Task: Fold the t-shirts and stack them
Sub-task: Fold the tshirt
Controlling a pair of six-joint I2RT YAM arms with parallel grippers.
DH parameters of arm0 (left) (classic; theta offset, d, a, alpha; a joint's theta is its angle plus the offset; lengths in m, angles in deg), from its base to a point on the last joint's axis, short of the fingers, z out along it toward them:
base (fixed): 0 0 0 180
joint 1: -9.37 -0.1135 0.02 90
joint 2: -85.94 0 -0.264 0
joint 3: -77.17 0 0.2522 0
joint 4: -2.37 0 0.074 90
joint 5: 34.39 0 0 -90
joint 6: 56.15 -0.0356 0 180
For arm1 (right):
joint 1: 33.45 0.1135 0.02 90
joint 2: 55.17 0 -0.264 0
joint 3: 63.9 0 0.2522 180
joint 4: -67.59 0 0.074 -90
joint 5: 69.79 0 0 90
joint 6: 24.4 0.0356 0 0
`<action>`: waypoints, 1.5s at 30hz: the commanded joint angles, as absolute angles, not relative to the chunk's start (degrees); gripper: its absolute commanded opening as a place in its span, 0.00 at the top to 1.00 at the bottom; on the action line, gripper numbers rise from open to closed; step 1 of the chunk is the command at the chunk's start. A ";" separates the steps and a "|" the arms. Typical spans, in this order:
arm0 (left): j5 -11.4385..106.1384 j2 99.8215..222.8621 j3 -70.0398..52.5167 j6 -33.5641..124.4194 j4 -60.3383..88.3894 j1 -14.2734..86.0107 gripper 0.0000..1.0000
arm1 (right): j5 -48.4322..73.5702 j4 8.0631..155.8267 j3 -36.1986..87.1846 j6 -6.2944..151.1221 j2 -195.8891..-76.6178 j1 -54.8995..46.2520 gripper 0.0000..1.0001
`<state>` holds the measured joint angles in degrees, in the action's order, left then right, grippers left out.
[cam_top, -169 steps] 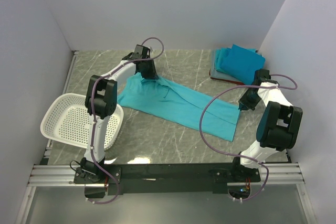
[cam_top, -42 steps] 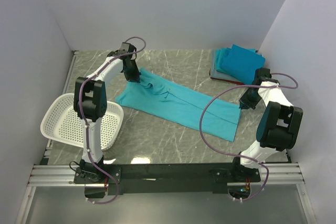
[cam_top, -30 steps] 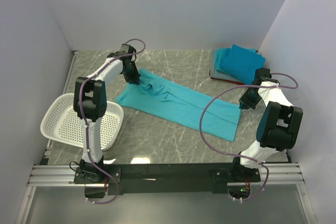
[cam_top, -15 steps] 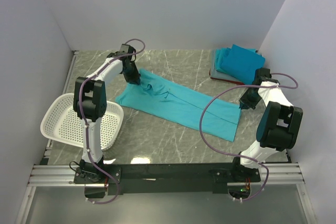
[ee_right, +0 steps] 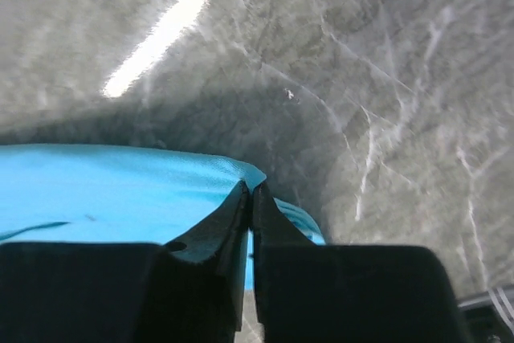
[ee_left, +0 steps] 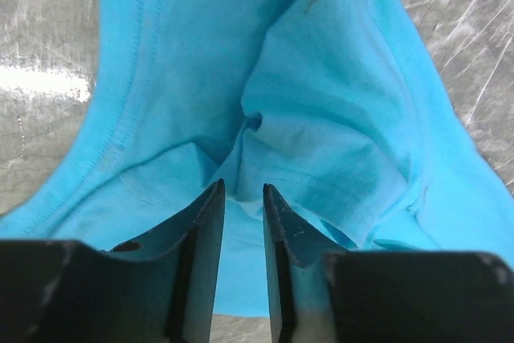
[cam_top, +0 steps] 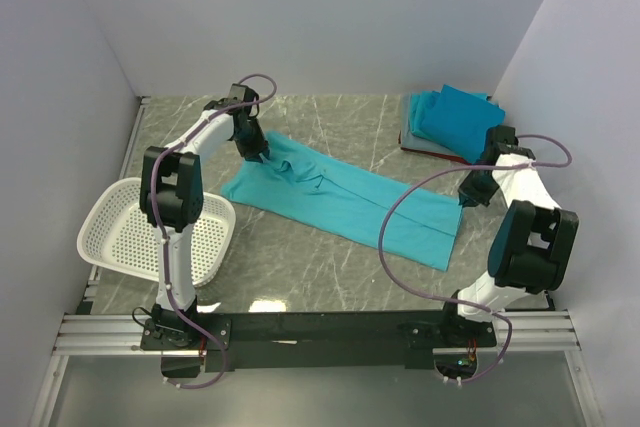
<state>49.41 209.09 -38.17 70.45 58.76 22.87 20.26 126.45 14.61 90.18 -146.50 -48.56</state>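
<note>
- Landmark: the white basket (cam_top: 150, 232), at the near-left of the table (cam_top: 330, 267).
- Teal t-shirt (cam_top: 340, 199) lies spread flat to the right of the basket. Its long axis runs on a diagonal, from the far end just beyond the basket down toward the near-right.
- Left gripper (ee_left: 243, 198) sits at the shirt's far-left end, the end closest to the basket. Jaws stand slightly apart with a narrow gap; cloth lies under and beyond the tips. Cannot tell whether any fabric is still caught between them.
- Right gripper (ee_right: 250, 196) is at the opposite end, well away from the basket, on the shirt's right edge. Fingers are pressed together on the teal hem.
- So each arm holds station at one end of the long axis; the shirt stretches between them, neither end nearer the other arm.
- Folded stack (cam_top: 450, 122) rests at the far-right corner, well apart from the basket and just beyond the right gripper.
- Judgement: any fold across the long axis would carry the basket-side end toward the right gripper's end, and the stack lies on the right arm's side.
</note>
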 commanded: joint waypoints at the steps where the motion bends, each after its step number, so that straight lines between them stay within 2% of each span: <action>1: 48.67 209.07 -39.16 69.36 57.09 22.73 0.68 | 24.95 129.24 20.69 89.59 -141.22 -46.47 0.88; 10: 45.59 210.39 -39.34 68.83 54.98 22.82 0.66 | 29.71 133.20 26.15 92.39 -142.27 -35.48 0.76; 17: 46.56 208.55 -36.35 68.21 53.84 22.82 0.66 | 29.78 132.50 22.46 94.61 -143.68 -34.68 0.77; 19: 46.99 206.71 -35.38 68.13 53.40 22.82 0.62 | 29.35 132.15 22.37 93.56 -143.15 -34.68 0.76; 25: 45.77 204.06 -35.03 69.79 51.64 22.82 0.57 | 26.63 130.31 22.81 93.37 -144.99 -32.23 0.72; 32: 44.89 202.40 -31.88 69.71 50.24 22.82 0.55 | 20.39 126.62 19.29 93.29 -146.40 -30.65 0.72; 40: 40.85 201.86 -33.97 70.23 50.50 22.99 0.53 | 15.99 121.88 15.08 94.78 -152.90 -29.32 0.72; 45: 39.44 202.30 -35.38 69.71 51.02 23.25 0.53 | 17.57 120.64 13.49 95.04 -157.20 -29.41 0.72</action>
<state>41.74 205.13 -32.38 69.66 51.92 22.84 17.27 122.84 13.93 94.37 -155.68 -29.35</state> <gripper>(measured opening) 0.471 0.284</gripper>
